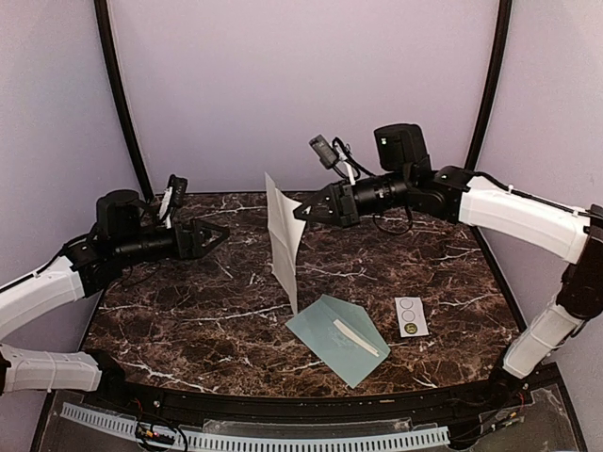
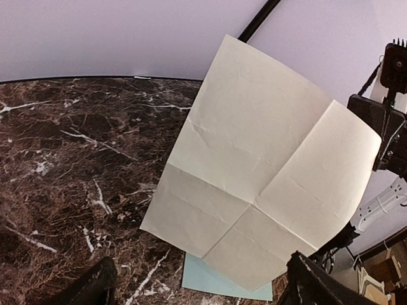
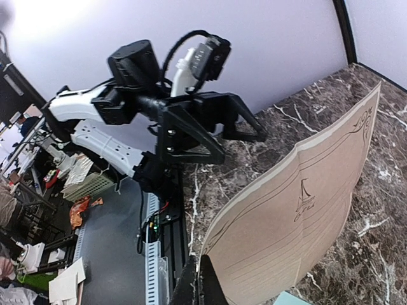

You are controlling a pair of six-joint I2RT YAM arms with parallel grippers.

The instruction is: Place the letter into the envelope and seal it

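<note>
Nearest the camera, the envelope (image 1: pixel 325 331) is seen flat on the table (image 1: pixel 188 311), with a white strip (image 1: pixel 356 336) lying across it; nothing is seen inside it, though its mouth cannot be made out; the letter (image 1: pixel 283 240) is held upright over the table, unfolded, pinched at one edge by the closed right gripper (image 1: pixel 302 213); the left gripper (image 1: pixel 219 237) is spread wide, empty, apart from the letter; insertion is judged not yet begun; refolding along the creases is called for next, since the letter outsizes the envelope.

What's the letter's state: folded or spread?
Spread: the letter hangs as one open creased sheet, pinched at its edge by the right gripper.
</note>
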